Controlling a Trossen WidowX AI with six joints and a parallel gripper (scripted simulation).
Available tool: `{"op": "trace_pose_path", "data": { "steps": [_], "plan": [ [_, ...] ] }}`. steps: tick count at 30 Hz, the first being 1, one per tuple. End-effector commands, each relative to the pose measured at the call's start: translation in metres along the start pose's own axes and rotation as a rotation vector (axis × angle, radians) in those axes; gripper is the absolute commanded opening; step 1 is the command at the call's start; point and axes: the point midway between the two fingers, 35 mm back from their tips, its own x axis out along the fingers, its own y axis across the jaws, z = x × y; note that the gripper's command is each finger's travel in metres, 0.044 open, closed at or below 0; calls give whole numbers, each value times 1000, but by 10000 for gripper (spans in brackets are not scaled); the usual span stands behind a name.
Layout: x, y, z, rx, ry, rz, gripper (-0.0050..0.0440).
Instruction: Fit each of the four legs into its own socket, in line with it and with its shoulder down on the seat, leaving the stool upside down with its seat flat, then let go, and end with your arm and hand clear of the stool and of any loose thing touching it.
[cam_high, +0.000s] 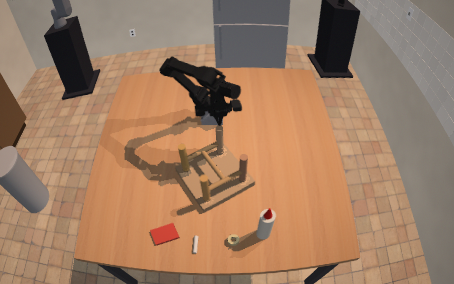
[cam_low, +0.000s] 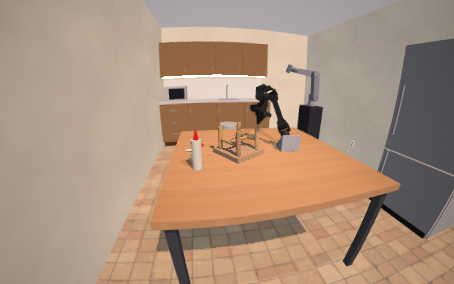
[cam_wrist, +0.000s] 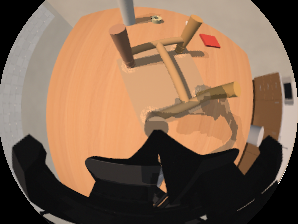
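The wooden stool (cam_high: 213, 173) lies upside down near the middle of the table with its seat flat. Four legs stand upright on it, joined by crossbars. It also shows in the exterior view (cam_low: 237, 145) and in the wrist view (cam_wrist: 169, 63). My gripper (cam_high: 218, 119) is shut with nothing between the fingers. It hangs just above the top of the far leg (cam_high: 219, 140), with a small gap between them as far as I can tell. In the exterior view the gripper (cam_low: 260, 116) is above the stool's far right corner.
A white bottle with a red cap (cam_high: 266, 223), a tape ring (cam_high: 233, 237), a small white stick (cam_high: 195, 244) and a red block (cam_high: 164, 233) lie near the table's front edge, apart from the stool. The arm's grey base (cam_low: 288, 143) stands behind the stool.
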Motion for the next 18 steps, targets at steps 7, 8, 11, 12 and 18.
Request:
{"op": "trace_pose_path", "data": {
  "steps": [7, 8, 11, 12, 18],
  "plan": [
    [13, -1, -3, 2, -6, 1, 0],
    [14, -1, -3, 2, -6, 1, 0],
    [15, -1, -3, 2, -6, 1, 0],
    [16, -1, -3, 2, -6, 1, 0],
    [18, -1, -4, 2, -6, 1, 0]
  ]
}}
